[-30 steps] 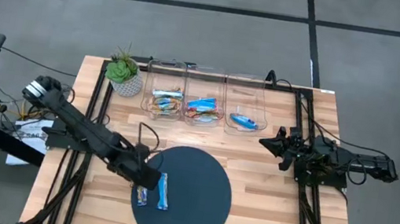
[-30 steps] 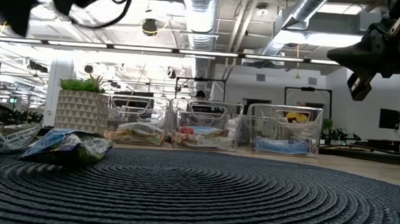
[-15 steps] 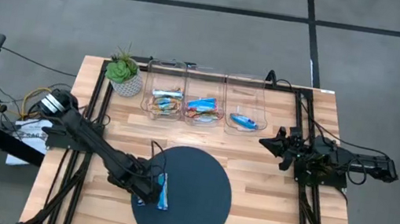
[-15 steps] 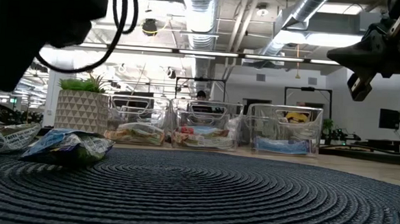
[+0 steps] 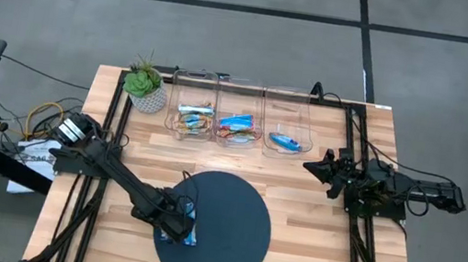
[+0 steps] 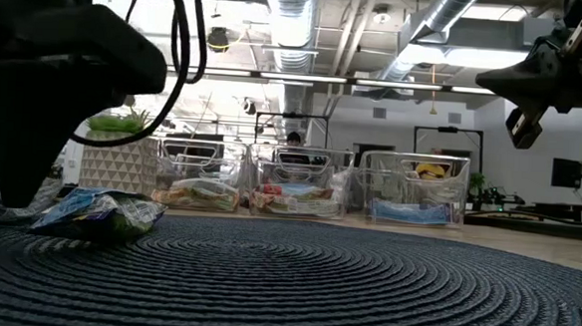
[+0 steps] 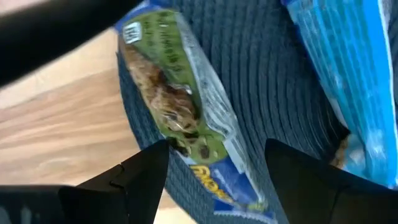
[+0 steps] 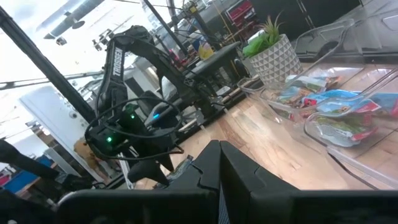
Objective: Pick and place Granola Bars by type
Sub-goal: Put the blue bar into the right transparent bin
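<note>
Granola Bars: your left gripper hangs low over the left edge of the round dark mat with its fingers spread wide, straddling a green-and-brown multicoloured bar without clamping it. A bright blue bar lies just beside it on the mat. Farther out, 3 clear bins at the table's back hold sorted bars, beside a potted plant. Your right gripper waits closed above the table's right side.

Left arm hides most of both bars.
</note>
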Action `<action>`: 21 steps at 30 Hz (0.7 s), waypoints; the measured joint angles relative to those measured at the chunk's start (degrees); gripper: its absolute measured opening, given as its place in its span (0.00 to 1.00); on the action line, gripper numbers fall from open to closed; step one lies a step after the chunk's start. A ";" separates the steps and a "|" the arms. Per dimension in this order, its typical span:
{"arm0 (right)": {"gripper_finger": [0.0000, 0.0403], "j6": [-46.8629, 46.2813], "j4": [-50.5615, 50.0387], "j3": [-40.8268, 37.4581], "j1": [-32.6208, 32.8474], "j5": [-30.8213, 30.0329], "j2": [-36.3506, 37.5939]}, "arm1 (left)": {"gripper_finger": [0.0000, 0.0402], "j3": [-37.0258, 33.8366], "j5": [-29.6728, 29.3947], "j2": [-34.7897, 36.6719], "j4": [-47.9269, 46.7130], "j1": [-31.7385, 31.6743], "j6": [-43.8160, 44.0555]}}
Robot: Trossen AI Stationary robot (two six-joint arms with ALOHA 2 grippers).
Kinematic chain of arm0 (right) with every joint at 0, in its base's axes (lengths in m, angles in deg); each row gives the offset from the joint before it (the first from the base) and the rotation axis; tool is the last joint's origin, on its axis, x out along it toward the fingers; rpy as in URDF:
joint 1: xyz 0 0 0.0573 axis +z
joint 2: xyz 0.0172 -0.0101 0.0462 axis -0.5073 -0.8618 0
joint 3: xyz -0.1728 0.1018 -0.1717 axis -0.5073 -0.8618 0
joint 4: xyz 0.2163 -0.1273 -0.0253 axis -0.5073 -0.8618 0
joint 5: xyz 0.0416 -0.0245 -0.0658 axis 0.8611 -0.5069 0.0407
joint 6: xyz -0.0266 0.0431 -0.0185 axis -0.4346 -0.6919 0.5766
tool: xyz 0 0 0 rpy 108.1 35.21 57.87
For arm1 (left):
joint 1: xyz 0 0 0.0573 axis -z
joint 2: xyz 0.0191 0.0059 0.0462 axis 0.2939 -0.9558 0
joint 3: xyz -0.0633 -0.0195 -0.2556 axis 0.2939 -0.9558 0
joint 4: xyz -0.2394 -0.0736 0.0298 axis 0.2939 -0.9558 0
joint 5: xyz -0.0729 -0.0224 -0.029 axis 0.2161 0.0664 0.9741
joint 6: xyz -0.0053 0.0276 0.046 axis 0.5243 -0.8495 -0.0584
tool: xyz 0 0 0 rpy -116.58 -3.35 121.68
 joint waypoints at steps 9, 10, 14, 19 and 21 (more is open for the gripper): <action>0.00 0.00 -0.02 0.00 0.00 -0.02 -0.04 | 0.64 -0.39 0.15 -2.06 2.31 0.00 1.20; 0.00 0.00 -0.02 0.00 0.00 -0.02 -0.33 | 0.63 -0.39 0.23 -2.34 2.72 0.00 1.21; 0.00 0.00 -0.04 0.00 0.01 -0.02 -1.19 | 0.56 -0.37 0.89 -2.59 3.03 0.00 0.87; 0.00 0.00 -0.09 0.00 0.00 0.13 -1.99 | 0.43 -0.37 1.09 -2.59 3.18 0.00 0.86; 0.00 0.00 -0.10 0.00 0.01 0.23 -1.84 | 0.38 -0.37 1.52 -2.59 3.35 0.00 0.71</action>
